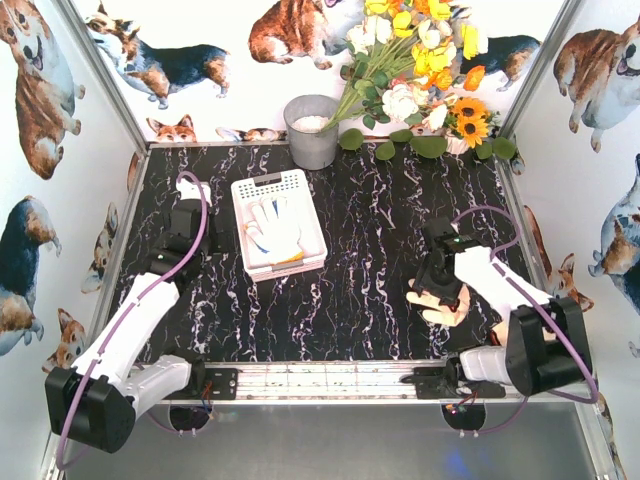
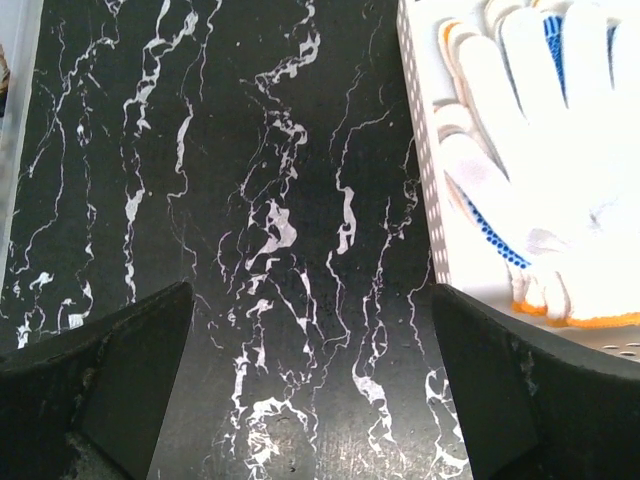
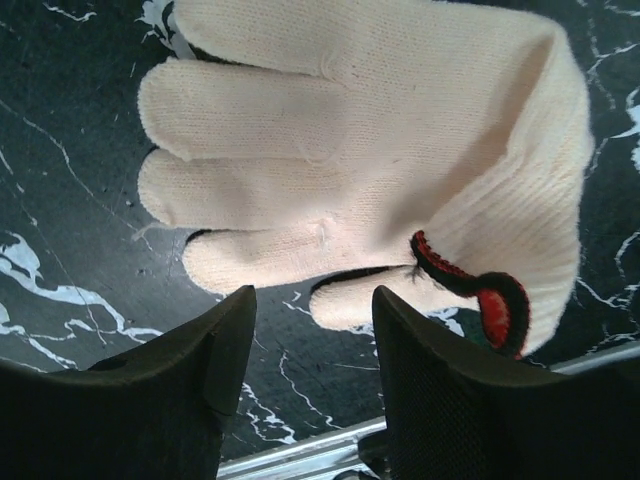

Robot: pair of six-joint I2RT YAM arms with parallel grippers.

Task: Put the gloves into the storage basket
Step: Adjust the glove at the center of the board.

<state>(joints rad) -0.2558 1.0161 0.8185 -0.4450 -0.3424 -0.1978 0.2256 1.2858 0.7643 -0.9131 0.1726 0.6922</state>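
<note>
The beige glove (image 3: 380, 150) lay on the surface (image 1: 380, 250) at the top view's lower right, fingers pointing frame-left, just beyond the right gripper (image 3: 315, 305), parted and empty. The left gripper (image 2: 310, 300) hung released beside the storage basket (image 1: 266, 181).

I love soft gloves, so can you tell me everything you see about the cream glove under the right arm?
The cream glove looks like soft knit, ribbed toward the cuff, which has a red trim with a dark edge. It lies spread flat on the black marbled table with its fingers side by side, close to the metal rail at the near edge. The right tool hangs just over it with its jaws apart, gripping nothing. Whether it touches the glove cannot be told.
</note>
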